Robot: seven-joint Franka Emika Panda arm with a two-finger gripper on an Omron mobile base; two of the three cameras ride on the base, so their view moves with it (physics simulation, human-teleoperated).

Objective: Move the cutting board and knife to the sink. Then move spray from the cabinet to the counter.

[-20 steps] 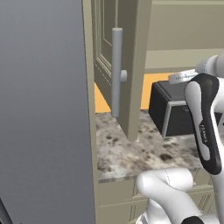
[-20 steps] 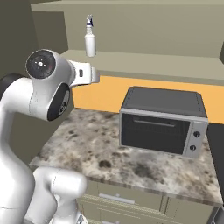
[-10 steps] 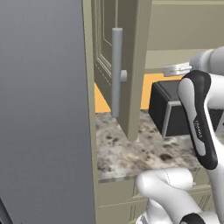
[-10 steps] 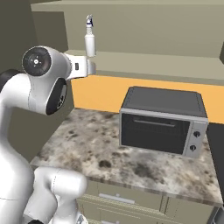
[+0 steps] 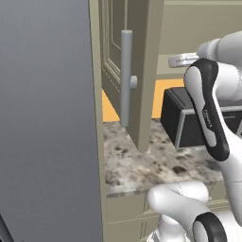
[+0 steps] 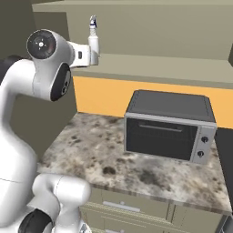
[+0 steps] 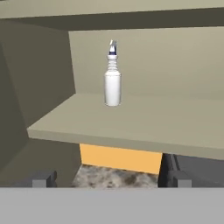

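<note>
The spray (image 7: 112, 83) stands upright on the cabinet (image 5: 142, 71) shelf (image 7: 131, 122), set a little back from the front edge and well clear of the side wall. The arm is raised to shelf height, and the gripper (image 7: 105, 178) faces the bottle from out in front with its fingers (image 7: 41, 178) spread wide and nothing between them; from the hand view the bottle sits roughly centred above the gap, still some way off. From the right base view the hand (image 6: 86, 52) reaches toward the shelf with the spray's blue-tipped top (image 6: 93, 22) showing just above it, so I cannot tell from there how near the two are. The cabinet door (image 5: 134, 80) hangs open, its long grey bar handle (image 5: 126, 78) facing out. Below the shelf runs an orange strip of wall (image 6: 104, 98), and under that the speckled worktop (image 6: 100, 154) carries a dark toaster oven (image 6: 170, 125), standing to the right of the arm. Pale drawer fronts (image 6: 132, 209) sit beneath the worktop's edge. A broad grey panel (image 5: 47, 118) stands just left of the open door.
</note>
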